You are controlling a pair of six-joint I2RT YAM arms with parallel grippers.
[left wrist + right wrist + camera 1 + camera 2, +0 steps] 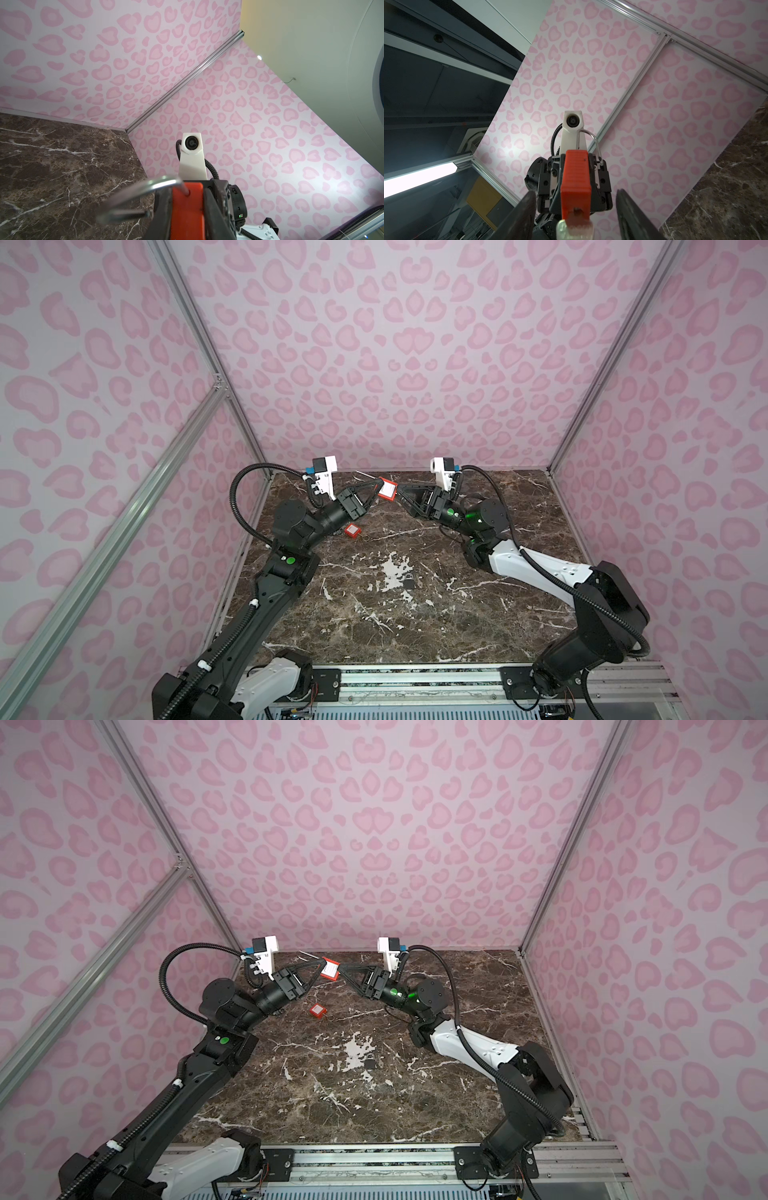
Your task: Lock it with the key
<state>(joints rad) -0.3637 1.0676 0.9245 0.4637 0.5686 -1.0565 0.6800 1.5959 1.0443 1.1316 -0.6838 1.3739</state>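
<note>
A red padlock (pixel 387 489) (pixel 329 968) hangs in the air high over the middle of the table, with my left gripper (pixel 376 489) (pixel 187 193) shut on its body (pixel 187 212). Its silver shackle (pixel 158 182) stands swung open, one leg free. A silvery key (pixel 575 229) sticks in the keyhole at the padlock's underside (pixel 576 176). My right gripper (pixel 401 495) (pixel 576 216) faces the padlock from the right and is open. Its fingers (pixel 521 216) stand wide on either side of the key head and touch nothing.
On the marble table (pixel 457 614), a second red padlock (pixel 352 530) with a key ring (pixel 365 538) lies below my left wrist. A small dark padlock (pixel 408 581) lies mid-table. The pink patterned back wall (pixel 395 406) stands well behind both grippers.
</note>
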